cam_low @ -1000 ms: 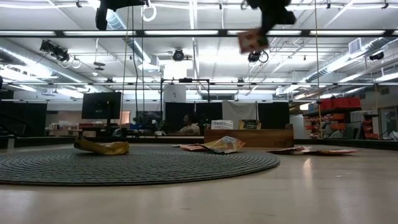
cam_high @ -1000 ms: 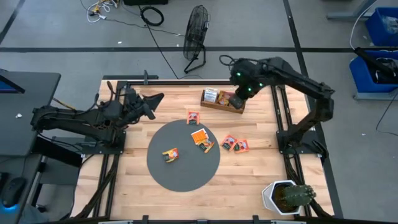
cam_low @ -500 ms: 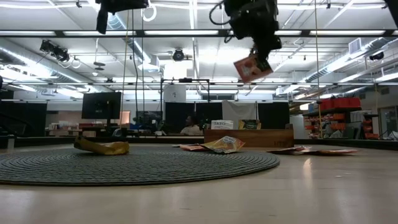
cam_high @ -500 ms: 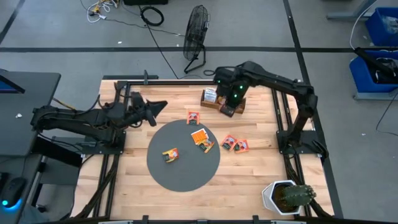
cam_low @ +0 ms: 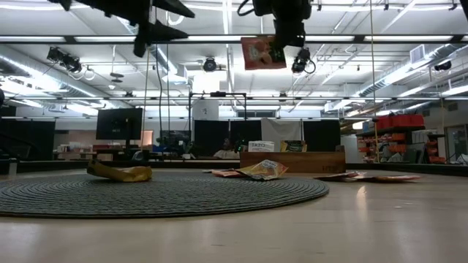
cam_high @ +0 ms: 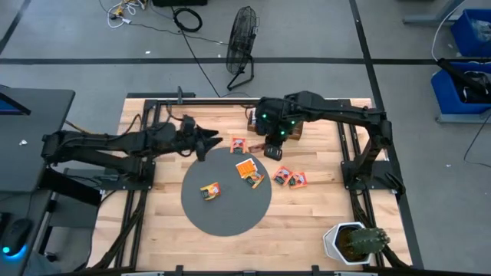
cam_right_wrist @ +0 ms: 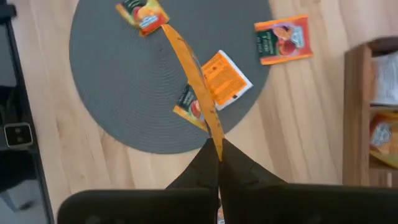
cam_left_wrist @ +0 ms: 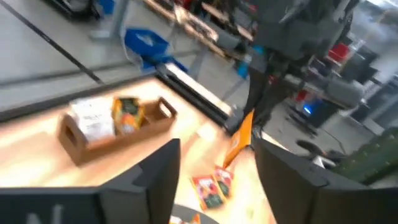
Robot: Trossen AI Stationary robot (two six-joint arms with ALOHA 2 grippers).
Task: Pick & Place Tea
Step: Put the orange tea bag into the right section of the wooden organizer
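Note:
My right gripper [cam_high: 274, 147] hangs over the table between the wooden box [cam_high: 261, 121] and the grey disc [cam_high: 226, 207], shut on an orange-red tea packet [cam_low: 262, 52]. My left gripper [cam_high: 211, 142] is open in the air at the disc's far left edge, holding nothing. Three tea packets lie on the disc: two overlapping [cam_high: 248, 170] and one [cam_high: 209, 190]. One packet [cam_high: 239, 144] lies flat on the wood just beyond the disc, and two more [cam_high: 290, 178] lie to its right. The box holds further packets [cam_left_wrist: 127, 112]. My right gripper pinches the tea packet by one edge [cam_right_wrist: 213, 134] between its two shut fingers, coming from above and pointing down. The packet is lifted clear and sticks out below the fingertips, showing edge-on in the right wrist view and face-on in the low view.
A white pot with a cactus [cam_high: 354, 242] stands at the near right corner. The table frame's rails [cam_high: 349, 146] run along both sides. Bare wood lies left of and in front of the disc. A fan [cam_high: 242, 38] stands on the floor beyond the table.
My right gripper has carried the tea packet from above the box's right end toward the table's left and near side, to the disc's far edge. My left gripper has reached toward the table's right, up to the disc's far left edge, and has opened.

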